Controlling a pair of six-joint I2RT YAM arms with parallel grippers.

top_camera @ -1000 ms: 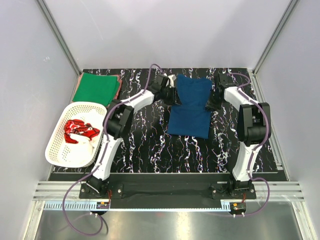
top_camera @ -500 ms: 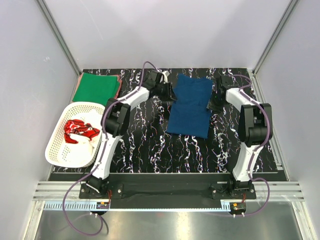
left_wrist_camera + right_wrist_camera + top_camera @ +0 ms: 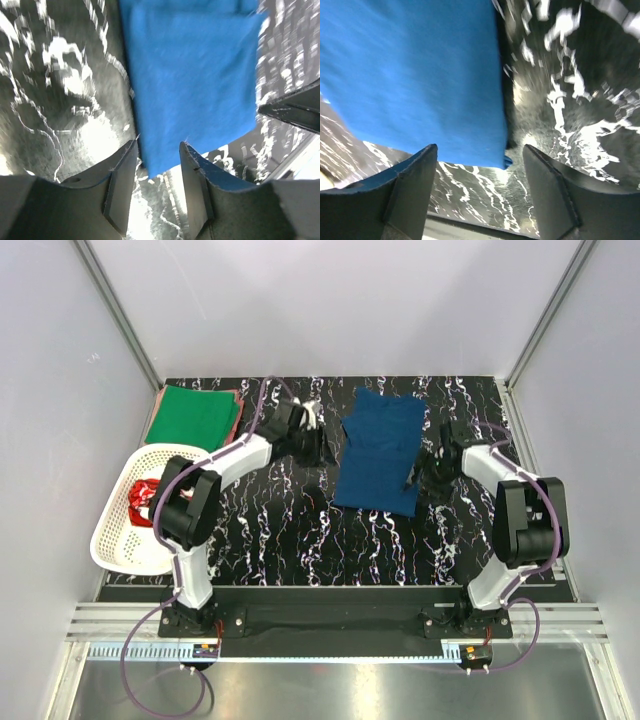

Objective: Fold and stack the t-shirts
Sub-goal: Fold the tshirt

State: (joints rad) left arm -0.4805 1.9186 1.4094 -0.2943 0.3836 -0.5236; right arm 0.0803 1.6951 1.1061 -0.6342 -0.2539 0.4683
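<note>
The navy blue t-shirt is lying folded on the marbled table, back of centre. The left gripper is hovering just beside its left edge, fingers apart, gripping nothing. The right gripper is sitting by its right edge, spread wide. The left arm is covering part of the red t-shirt in the white basket. The green t-shirt is resting in the back left corner, seemingly atop a reddish-pink one showing only as a sliver.
</note>
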